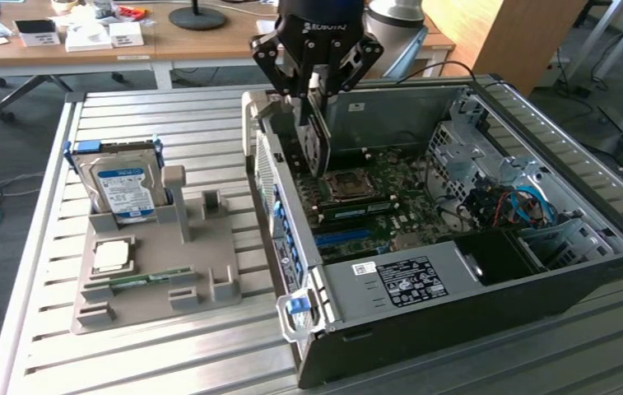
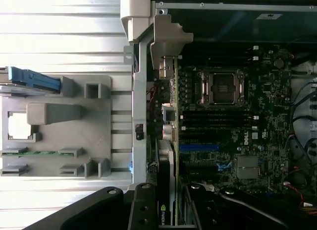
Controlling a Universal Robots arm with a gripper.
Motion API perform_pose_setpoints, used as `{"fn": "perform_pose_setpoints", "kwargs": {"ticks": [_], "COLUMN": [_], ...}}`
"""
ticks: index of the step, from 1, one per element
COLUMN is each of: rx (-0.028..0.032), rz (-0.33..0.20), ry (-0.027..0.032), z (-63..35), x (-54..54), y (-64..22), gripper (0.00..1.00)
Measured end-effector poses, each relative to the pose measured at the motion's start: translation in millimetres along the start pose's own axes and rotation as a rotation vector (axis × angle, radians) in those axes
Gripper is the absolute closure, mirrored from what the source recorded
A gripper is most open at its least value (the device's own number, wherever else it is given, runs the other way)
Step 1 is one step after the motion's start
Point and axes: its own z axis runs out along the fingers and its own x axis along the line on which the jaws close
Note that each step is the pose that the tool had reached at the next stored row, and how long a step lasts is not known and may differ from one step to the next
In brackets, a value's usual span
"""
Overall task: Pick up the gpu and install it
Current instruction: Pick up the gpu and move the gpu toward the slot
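Black robot gripper point(image 1: 313, 92) hangs over an open PC case point(image 1: 574, 271) on a slatted metal table point(image 1: 179, 123). Its fingers point(image 1: 276, 70) are pinched onto the top edge of the gpu point(image 1: 313, 140), one each side, so the card hangs upright on its long edge over the case. In the ext. view the card sits at approx. 11 o'clock over the case, close to the case's rear wall, w/ its lower edge well above the motherboard point(image 1: 399, 218). That edge touches no slot. In the wrist view the gpu point(image 2: 167, 190) shows edge-on between the dark fingers point(image 2: 142, 210), a thin green board line running alongside the motherboard, w/ a silver bracket point(image 2: 166, 36) at its far end against the case wall. A grey PSU point(image 1: 399, 280) w/ a white label lies at 6 o'clock in the case. At 9 o'clock from the case, well apart, a grey holder point(image 1: 196, 271) carries a blue-labelled HDD point(image 1: 121, 188) standing upright, a CPU chip point(image 1: 111, 255) lying flat and a green RAM stick point(image 1: 141, 280).
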Motion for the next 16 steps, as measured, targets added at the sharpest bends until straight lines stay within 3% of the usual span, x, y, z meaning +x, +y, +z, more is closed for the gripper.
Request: {"fn": "perform_pose_setpoints", "kwargs": {"ticks": [16], "rx": [0.0000], "rz": [0.000], "ry": [0.0000], "z": [0.5], "x": [-20.6], "y": [0.6], "gripper": [0.73]}}
